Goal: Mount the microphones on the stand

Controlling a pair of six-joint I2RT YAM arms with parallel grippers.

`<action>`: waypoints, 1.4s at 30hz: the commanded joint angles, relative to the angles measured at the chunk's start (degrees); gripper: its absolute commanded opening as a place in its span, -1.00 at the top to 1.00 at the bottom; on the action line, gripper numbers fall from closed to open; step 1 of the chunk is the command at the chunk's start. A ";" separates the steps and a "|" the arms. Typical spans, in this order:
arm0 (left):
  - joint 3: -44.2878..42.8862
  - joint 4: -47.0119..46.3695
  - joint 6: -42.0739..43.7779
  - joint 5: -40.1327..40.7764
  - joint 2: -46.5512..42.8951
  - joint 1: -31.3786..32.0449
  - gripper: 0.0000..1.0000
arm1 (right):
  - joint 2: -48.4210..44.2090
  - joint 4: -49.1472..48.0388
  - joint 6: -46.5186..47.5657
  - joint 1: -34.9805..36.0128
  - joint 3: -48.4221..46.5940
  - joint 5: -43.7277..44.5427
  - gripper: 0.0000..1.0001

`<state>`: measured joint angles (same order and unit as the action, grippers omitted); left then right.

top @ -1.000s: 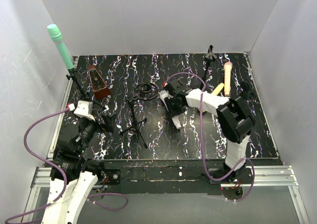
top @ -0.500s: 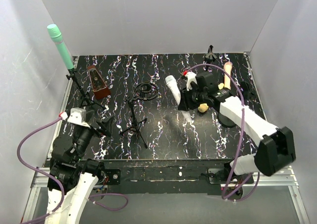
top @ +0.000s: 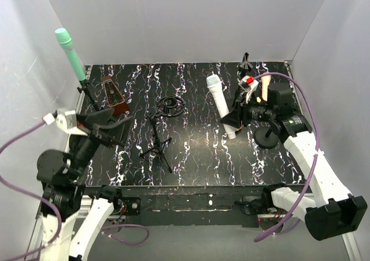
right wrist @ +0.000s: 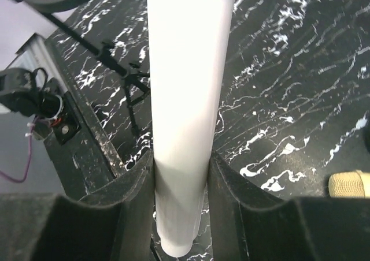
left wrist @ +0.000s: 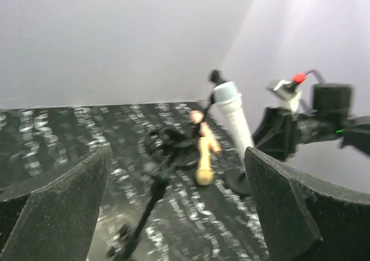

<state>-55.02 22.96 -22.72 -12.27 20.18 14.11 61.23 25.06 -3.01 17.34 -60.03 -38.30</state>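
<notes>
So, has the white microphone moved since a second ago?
Yes. Held by the right gripper, the white microphone has gone right and toward the back wall, away from the small tripod stand.

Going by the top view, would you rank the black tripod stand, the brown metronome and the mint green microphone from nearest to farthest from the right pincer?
From the right pincer:
1. black tripod stand, mid-table, to its left.
2. brown metronome, left side, farther back.
3. mint green microphone, back-left corner, on a stand.
</notes>
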 commanded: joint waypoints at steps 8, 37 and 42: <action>-11.85 -19.08 -23.42 -26.13 25.77 0.13 -0.96 | -7.62 4.56 16.01 -7.49 0.61 -29.44 0.97; -24.52 -28.75 3.64 4.54 62.33 45.74 -0.91 | -11.05 -12.31 0.72 -27.71 9.84 -43.61 0.97; -24.43 -33.59 2.95 6.47 65.33 47.50 -0.71 | -11.22 -12.49 1.42 -27.80 10.20 -46.42 0.97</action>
<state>-78.81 -4.54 -20.78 -8.97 84.62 60.62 50.96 15.33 -1.37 -10.13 -49.95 -80.42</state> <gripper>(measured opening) 0.905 0.418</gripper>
